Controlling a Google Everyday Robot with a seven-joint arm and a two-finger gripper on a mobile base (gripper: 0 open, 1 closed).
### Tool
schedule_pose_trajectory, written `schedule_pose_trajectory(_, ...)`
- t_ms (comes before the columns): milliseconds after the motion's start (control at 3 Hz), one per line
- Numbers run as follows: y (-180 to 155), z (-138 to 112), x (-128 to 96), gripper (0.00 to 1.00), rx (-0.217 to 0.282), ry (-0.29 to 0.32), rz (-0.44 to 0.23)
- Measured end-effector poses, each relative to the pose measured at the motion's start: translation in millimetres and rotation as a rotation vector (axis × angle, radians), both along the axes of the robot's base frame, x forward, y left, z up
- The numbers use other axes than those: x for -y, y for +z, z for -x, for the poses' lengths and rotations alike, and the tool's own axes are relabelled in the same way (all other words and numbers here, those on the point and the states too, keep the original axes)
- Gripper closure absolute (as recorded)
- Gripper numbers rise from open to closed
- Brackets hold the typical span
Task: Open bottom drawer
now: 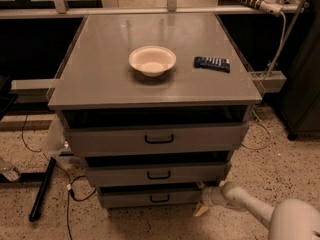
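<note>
Beside the gripper (202,199), the grey bottom drawer (125,199) bears a black handle (160,198).

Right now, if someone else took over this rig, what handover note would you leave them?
Gripper: low by the floor, at the right end of the bottom drawer, beside its front corner and away from the handle.
Bottom drawer: lowest of three. It does not look pulled out, and its handle is free.
Cabinet top: a bowl and a dark flat item, neither part of the job.
Done: the gripper is at drawer level.
Left: get a hold on the drawer, probably at the handle, and pull it out.
</note>
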State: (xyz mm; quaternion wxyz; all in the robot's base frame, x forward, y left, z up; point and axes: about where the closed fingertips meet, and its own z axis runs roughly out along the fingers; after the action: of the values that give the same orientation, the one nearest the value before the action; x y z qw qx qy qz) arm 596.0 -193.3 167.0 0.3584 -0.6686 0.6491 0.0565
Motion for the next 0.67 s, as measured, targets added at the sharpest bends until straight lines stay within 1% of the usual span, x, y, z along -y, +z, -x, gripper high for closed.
schedule_pose_trajectory(333, -9.4, -2.6, 2.6, 0.00, -0.050, -0.008, -0.035)
schedule_pose_trajectory(667, -9.7, -2.7, 2.7, 0.18, -0.051, -0.008, -0.036)
